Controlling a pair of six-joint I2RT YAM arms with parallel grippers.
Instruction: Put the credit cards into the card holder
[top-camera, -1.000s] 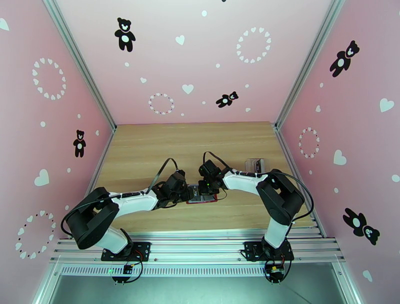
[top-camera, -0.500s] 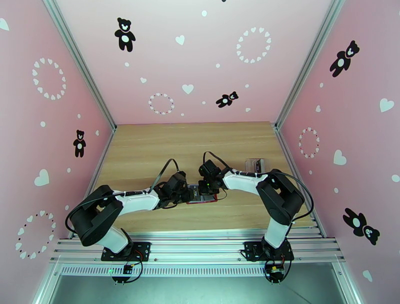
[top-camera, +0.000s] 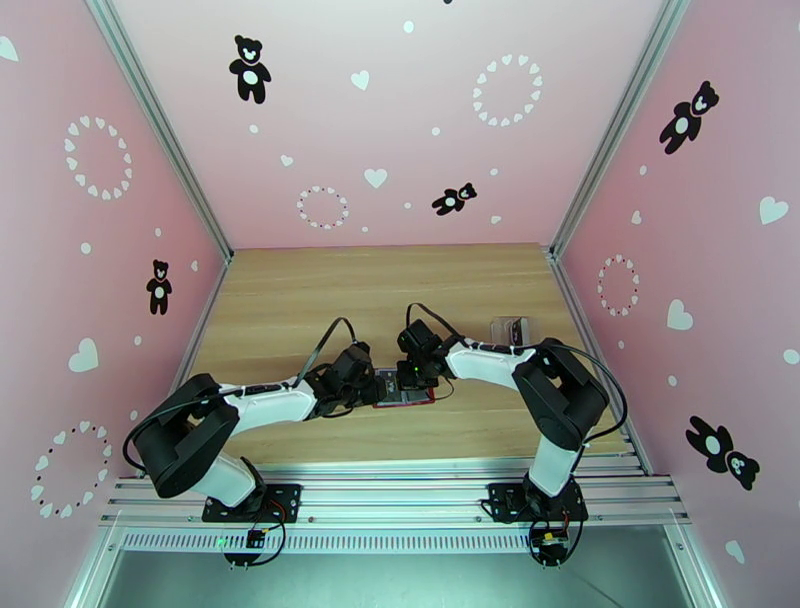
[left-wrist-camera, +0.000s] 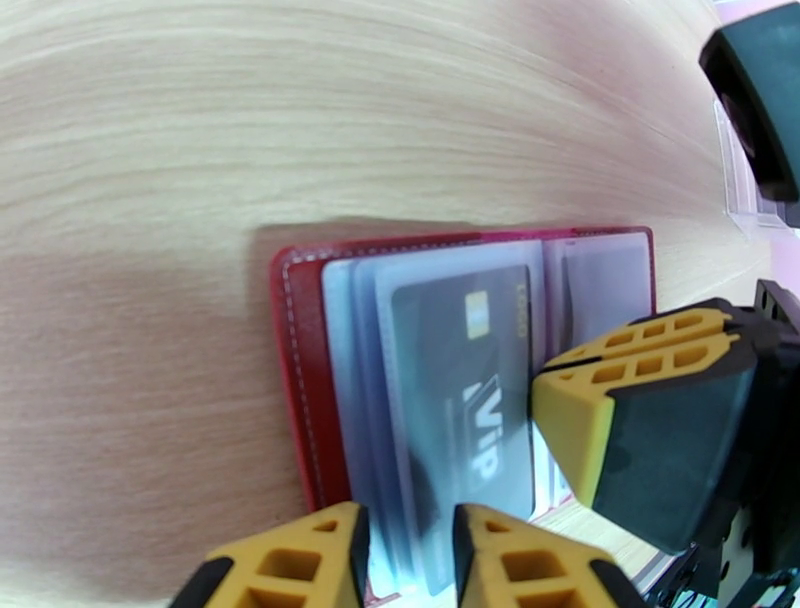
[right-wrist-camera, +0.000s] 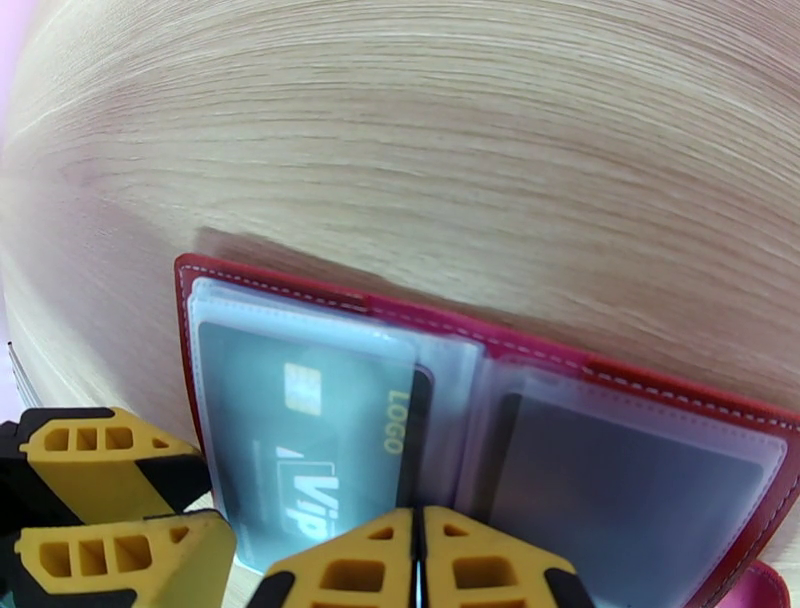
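Now, start at the left: your left gripper sits at the holder's 9 o'clock, and its jaws stand open about the outer edge of a clear sleeve. The holder lies open and flat on the table, at about 6 o'clock from the table's middle in the top view, between your two grippers. A dark card lies inside that sleeve. In the right wrist view its end toward the spine looks to poke out a little, so I judge it not fully seated.

The card should handle as light, thin, stiff and slick. Push it on its short edge rather than squeezing its faces. The sleeve is soft and will buckle, so hold it taut at the rim. The holder is light too and could skate on the wood unless you pin it.

Your right gripper comes in from the holder's 1 o'clock, jaws shut together on nothing, tips down by the spine. To its right, a second card sits in the other half's sleeve. A clear case stands well apart at 2 o'clock.
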